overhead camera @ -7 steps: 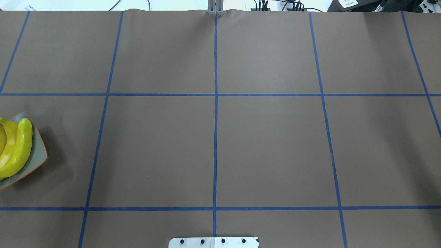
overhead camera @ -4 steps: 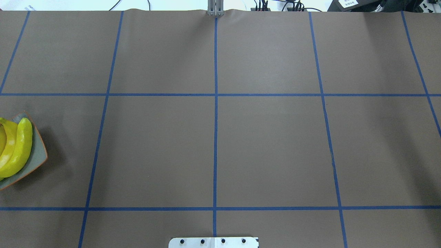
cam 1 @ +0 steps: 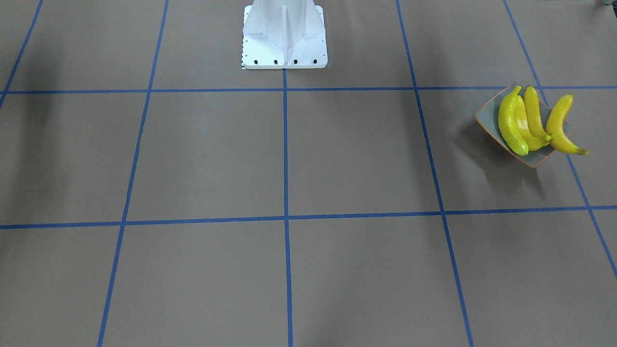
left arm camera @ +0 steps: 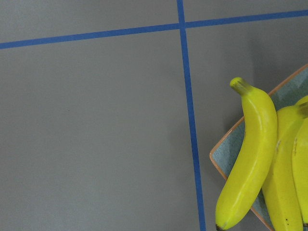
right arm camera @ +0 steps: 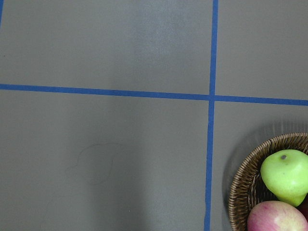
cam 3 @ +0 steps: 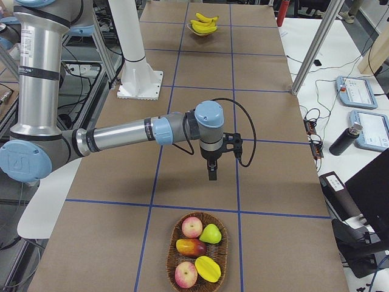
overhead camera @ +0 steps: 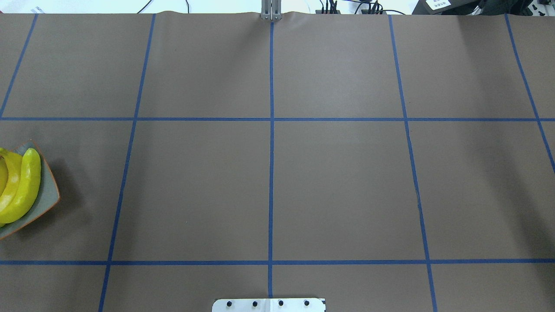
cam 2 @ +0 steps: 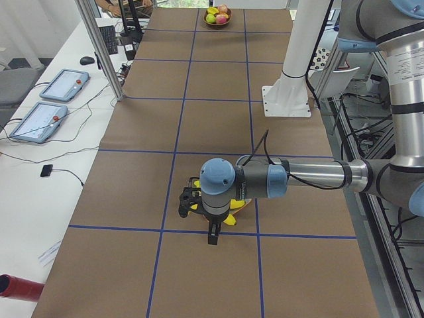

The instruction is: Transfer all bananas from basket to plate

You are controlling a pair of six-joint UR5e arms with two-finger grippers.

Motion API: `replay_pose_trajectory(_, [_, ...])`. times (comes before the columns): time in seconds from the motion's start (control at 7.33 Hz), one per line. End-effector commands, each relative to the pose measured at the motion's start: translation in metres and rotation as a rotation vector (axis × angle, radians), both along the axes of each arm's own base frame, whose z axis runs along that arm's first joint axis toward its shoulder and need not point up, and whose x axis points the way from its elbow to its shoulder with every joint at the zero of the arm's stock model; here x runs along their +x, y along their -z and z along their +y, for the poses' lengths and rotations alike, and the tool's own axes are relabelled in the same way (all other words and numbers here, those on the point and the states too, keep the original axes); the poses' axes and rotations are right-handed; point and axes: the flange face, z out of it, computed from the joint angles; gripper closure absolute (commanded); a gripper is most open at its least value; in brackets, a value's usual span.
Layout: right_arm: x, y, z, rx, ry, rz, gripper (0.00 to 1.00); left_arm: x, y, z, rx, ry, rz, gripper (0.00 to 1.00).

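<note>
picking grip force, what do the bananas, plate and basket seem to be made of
The bananas look like moulded plastic: glossy, even yellow skin with sharp highlights. The plate looks like glazed ceramic, speckled grey-green with an orange rim, though melamine is possible. The basket is woven wicker or rattan, matte brown, strands visible along its rim.

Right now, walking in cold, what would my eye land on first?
Four bright yellow bananas piled on a square grey plate at the end of the brown table on the robot's left, one poking past the rim. At the opposite end sits a wicker basket of mixed fruit. The left arm hangs near the plate, the right arm near the basket.
</note>
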Motion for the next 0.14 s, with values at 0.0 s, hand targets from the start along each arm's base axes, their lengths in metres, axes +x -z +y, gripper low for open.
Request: replay_pose_trajectory(0.0, [-0.0001,0.0035,-0.002,0.007,-0.001,0.0,0.0,0.0,0.0022,-0.0003,0.005,0.0,0.0,0.0])
